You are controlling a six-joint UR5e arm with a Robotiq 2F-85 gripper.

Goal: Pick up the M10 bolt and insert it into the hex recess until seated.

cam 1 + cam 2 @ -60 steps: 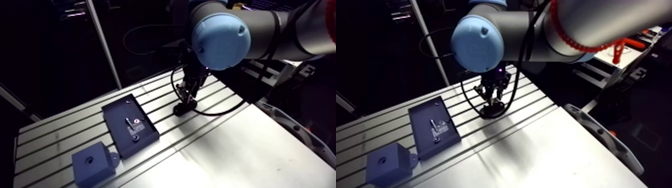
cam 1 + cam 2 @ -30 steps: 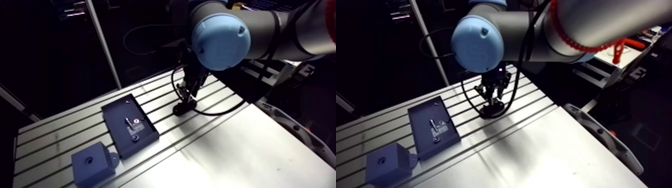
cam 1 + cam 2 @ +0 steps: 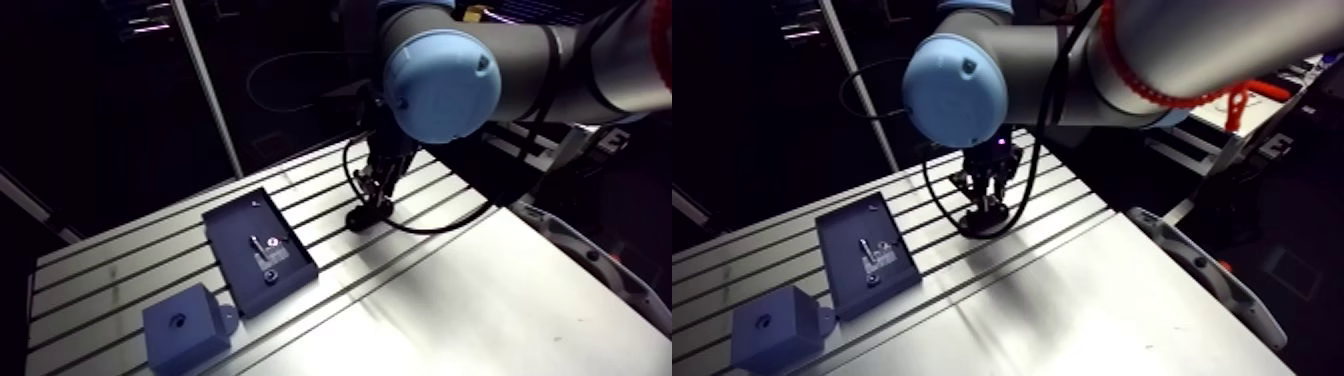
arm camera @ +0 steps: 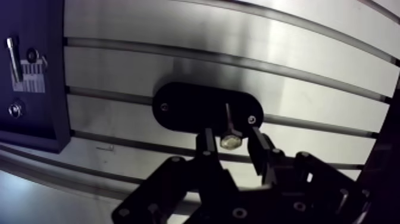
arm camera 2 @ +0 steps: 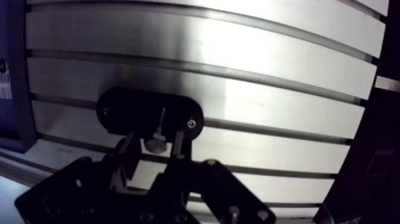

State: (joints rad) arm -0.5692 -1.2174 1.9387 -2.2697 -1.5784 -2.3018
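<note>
In the wrist view a silver hex-head bolt (image 4: 227, 134) rests on a black oval plate (image 4: 190, 107) that is fixed to the slotted table. Its head points toward my gripper (image 4: 231, 138) and its shank points away. My two fingers stand on either side of the bolt head with a small gap on each side, so the gripper is open around it. In the arm view the gripper (image 3: 368, 205) is low over the same black plate (image 3: 358, 219). A blue block (image 3: 183, 325) with a small recess (image 3: 179, 321) in its top sits at the table's near left corner.
A dark blue tray (image 3: 258, 248) lies between the block and the black plate and holds another bolt (image 4: 12, 56) and small parts. A smooth metal sheet (image 3: 480, 300) covers the right part of the table. An upright post (image 3: 205, 85) stands behind the table.
</note>
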